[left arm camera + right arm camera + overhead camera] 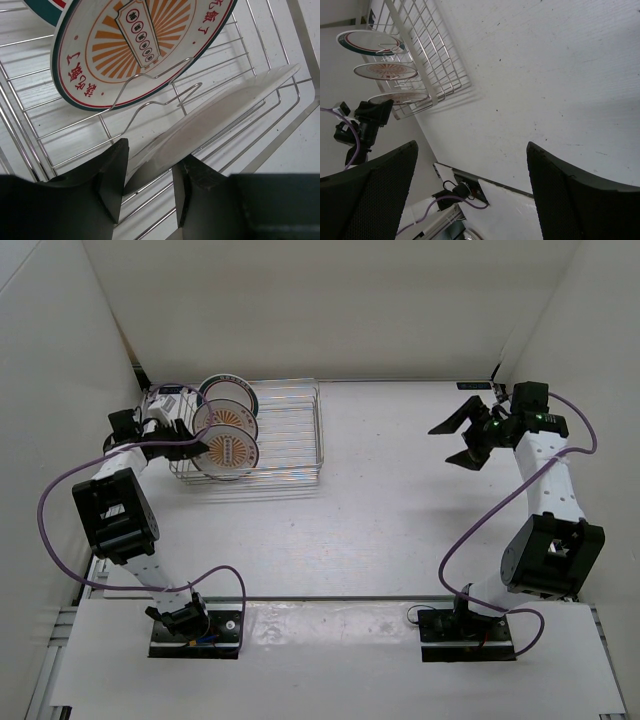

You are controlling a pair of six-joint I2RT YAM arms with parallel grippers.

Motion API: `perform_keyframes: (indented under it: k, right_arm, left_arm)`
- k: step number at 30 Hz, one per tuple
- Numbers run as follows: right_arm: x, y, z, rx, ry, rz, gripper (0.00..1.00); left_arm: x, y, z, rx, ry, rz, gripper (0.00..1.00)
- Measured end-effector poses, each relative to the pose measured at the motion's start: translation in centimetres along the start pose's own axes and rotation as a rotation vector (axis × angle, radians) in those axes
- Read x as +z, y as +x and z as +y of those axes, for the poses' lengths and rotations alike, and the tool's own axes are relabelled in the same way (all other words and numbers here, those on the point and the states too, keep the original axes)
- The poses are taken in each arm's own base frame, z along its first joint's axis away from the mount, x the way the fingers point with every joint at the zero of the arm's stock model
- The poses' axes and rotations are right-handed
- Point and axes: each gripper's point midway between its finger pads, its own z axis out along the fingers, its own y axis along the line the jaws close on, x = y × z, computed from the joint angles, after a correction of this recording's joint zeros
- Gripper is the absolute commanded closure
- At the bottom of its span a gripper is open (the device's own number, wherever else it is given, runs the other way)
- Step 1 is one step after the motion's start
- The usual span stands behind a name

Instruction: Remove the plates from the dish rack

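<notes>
Plates, three of them, stand on edge in a row at the left end of the dish rack (290, 430), a silver wire basket at the far left of the white table (400, 500), close to the left wall. Farthest back is the teal-rimmed plate (228, 392), then the middle sunburst plate (232, 418), then the nearest sunburst plate (230, 450), each leaning between the upright tines. The left gripper (198, 440) has reached into the rack from its left side. In the left wrist view its two black fingers (112, 175) sit on either side of the nearest plate's rim, and that plate shows here nearly edge-on with a plain white surface. The rim fills most of the gap between them, but I cannot tell whether they are pressing on it, and the plate rests on the rack's wires. The right gripper (455, 440) hangs over bare table at the far right, well apart from the rack, its fingers spread wide with nothing between them.
</notes>
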Motion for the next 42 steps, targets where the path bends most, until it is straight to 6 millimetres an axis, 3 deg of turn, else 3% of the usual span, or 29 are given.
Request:
perform_keyframes:
  k: [5,10,22,28,34,36,38,42]
  right_arm:
    - [0.2,0.0,-0.2,0.028,-0.018,0.008,0.10]
    - [0.3,0.0,-0.1,0.044,-0.036,0.013,0.10]
    - [0.4,0.1,0.4,0.062,-0.069,0.027,0.10]
    - [0.5,0.3,0.3,0.073,-0.075,0.034,0.10]
    - [1.3,1.1,-0.5,0.116,-0.073,0.067,0.10]
    - [1.5,1.3,-0.8,0.131,-0.073,0.077,0.10]
    - [1.7,1.6,-1.0,0.144,-0.074,0.090,0.10]
    - [1.7,1.8,-1.1,0.134,-0.075,0.097,0.10]
  left_arm:
    - [0.1,-0.6,-0.1,0.011,0.010,-0.021,0.58]
    - [0.1,-1.8,-0.6,0.016,0.045,-0.062,0.71]
    - [-1.0,-6.9,-1.8,0.014,0.120,-0.216,0.79]
    - [-3.0,-11.3,-2.2,0.023,0.104,-0.336,0.98]
    - [-7.0,-15.0,-5.8,0.048,0.098,-0.459,1.00]
    - [-8.3,-14.8,-7.9,0.053,0.107,-0.483,1.00]
    - [-9.3,-13.1,-9.9,0.034,0.117,-0.478,1.00]
    - [-10.0,-6.8,-12.8,-0.051,0.125,-0.406,1.00]
